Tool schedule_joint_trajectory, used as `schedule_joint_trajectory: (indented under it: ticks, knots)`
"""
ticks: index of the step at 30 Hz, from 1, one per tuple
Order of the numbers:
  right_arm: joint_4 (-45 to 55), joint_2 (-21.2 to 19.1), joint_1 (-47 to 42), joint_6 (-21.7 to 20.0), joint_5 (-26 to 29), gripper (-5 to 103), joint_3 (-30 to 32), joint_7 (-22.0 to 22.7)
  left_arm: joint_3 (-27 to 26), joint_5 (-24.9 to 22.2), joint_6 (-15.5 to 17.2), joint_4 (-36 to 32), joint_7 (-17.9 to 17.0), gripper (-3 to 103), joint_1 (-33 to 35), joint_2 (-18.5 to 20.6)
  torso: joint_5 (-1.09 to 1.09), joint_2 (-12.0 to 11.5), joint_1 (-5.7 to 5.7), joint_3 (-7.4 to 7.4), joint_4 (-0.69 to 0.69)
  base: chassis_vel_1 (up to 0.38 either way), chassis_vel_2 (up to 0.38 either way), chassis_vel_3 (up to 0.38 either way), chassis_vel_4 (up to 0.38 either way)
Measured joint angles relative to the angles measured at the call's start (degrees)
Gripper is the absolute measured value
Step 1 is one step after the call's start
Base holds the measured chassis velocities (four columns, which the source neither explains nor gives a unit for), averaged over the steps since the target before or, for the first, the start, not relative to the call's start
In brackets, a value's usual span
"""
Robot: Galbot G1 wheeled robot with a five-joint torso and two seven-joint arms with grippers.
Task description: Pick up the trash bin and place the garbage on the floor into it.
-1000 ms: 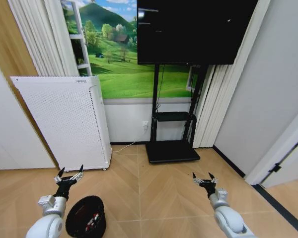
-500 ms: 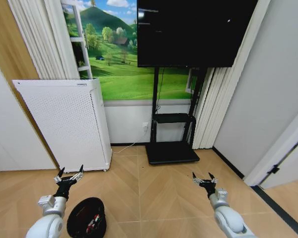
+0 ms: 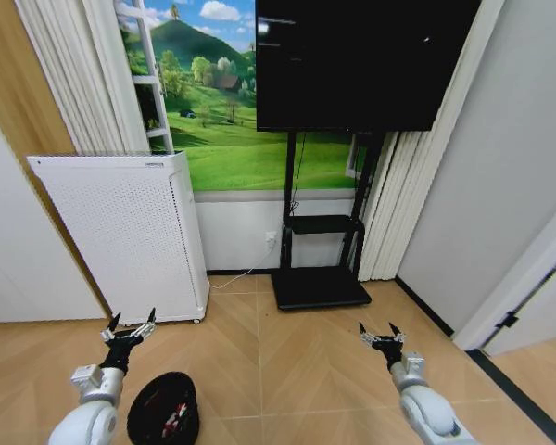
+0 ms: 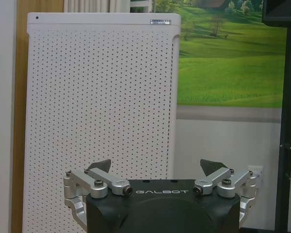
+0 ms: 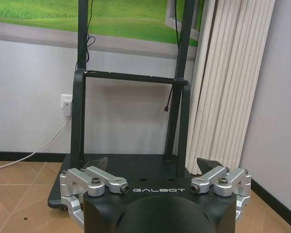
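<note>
**Head view: both arms raised, bin on the floor by the left arm**

Head view puts us in a room corner with a herringbone wood floor [image 3: 287,352], and the trash bin [image 3: 163,410] sits low on the left, standing upright just beside the left forearm. Inside it you can make out the garbage [image 3: 174,414], red and white scraps lying at the bottom; what else is down there is too small to tell.

Left gripper [image 3: 130,326] is held out above the floor, forward of the bin and not touching it, fingers spread wide with nothing between them. From the left wrist view, that same left gripper [image 4: 157,167] points straight at the white perforated appliance [image 4: 102,121], which stands against the wall next to the green landscape mural [image 4: 228,58].

Over on the other side, the right gripper [image 3: 380,334] is also up and out front, well apart from the bin, its fingers wide and empty too. The right wrist view shows the right gripper [image 5: 153,165] facing the black TV stand [image 5: 131,121], with its flat base on the floor, a white cable trailing from a wall socket [image 5: 66,105], and pleated white curtains [image 5: 223,82] just beside it. Above the stand hangs the big dark screen [image 3: 361,60].
</note>
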Motion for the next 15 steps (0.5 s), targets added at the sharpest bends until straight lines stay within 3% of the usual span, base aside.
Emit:
schedule_joint_trajectory:
  ticks: [15]
  knots:
    - [0.0, 0.0, 0.0, 0.0, 0.0, 100, 0.0, 0.0, 0.0, 0.0, 0.0, 0.0, 0.0, 100, 0.0, 0.0, 0.0, 3.2, 1.25, 1.99, 0.0, 0.0, 0.0, 0.0, 0.0]
